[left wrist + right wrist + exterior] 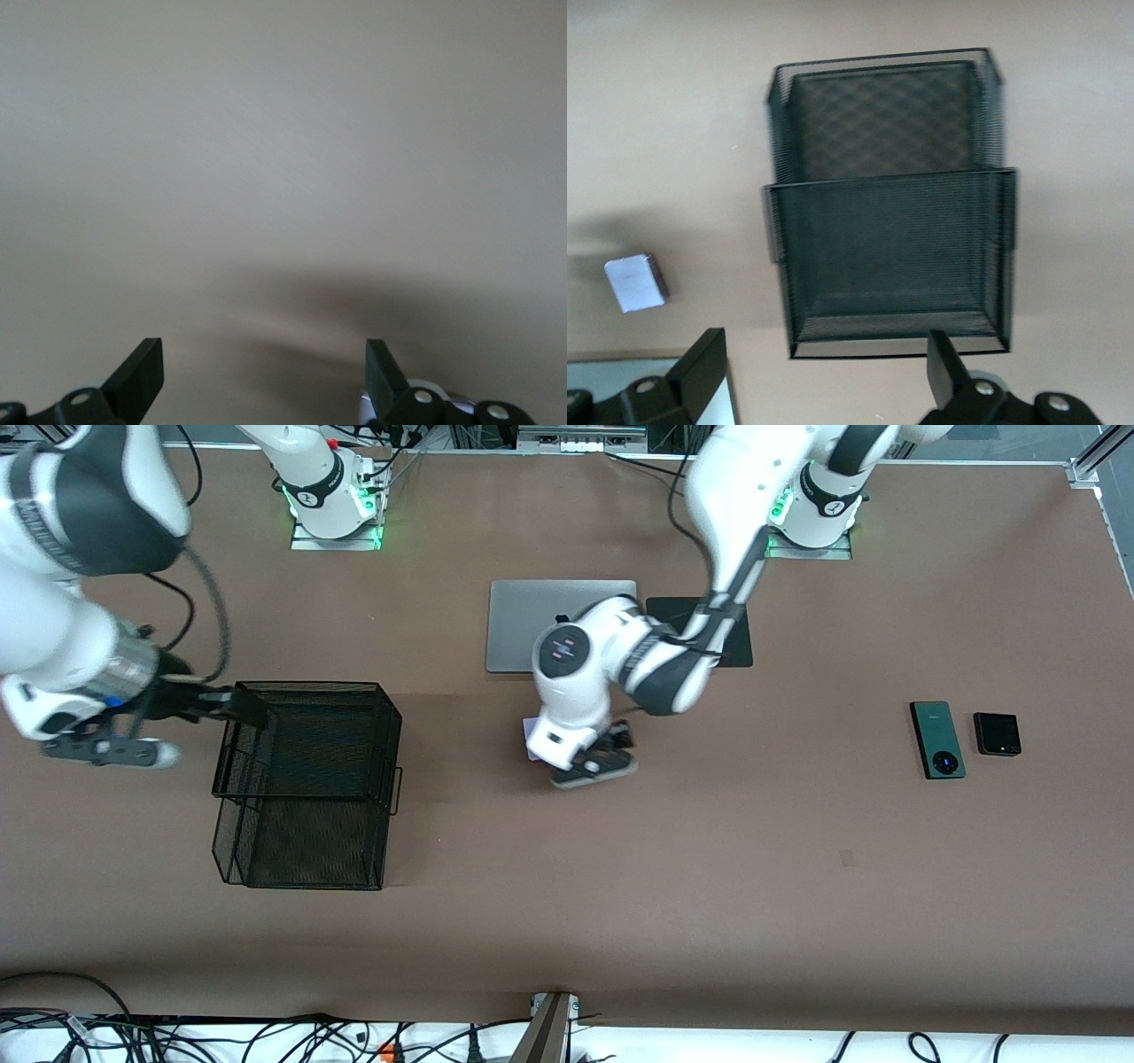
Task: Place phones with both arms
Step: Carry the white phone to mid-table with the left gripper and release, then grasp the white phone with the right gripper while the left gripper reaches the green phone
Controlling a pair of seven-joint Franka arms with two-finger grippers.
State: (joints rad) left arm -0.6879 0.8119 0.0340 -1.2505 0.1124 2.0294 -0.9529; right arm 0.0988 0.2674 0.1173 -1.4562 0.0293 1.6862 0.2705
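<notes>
**Two pincers wide, three phones on the table**

Both my pincers are standing wide and holding nothing. My left gripper [595, 766] is hanging low over mid-table, just beside the white-pink phone [530, 737], which is lying flat and free, so I judge it set down for handing across. My right gripper [106, 748] is moving high above the edge of the black mesh basket [306, 779], apparently the goal. The dark green phone [937, 740] and black phone [997, 734] are lying side by side toward my left arm's end. The grey laptop [523, 624] is bounding the farther side; nearer the camera, bare table is giving room.
</notes>
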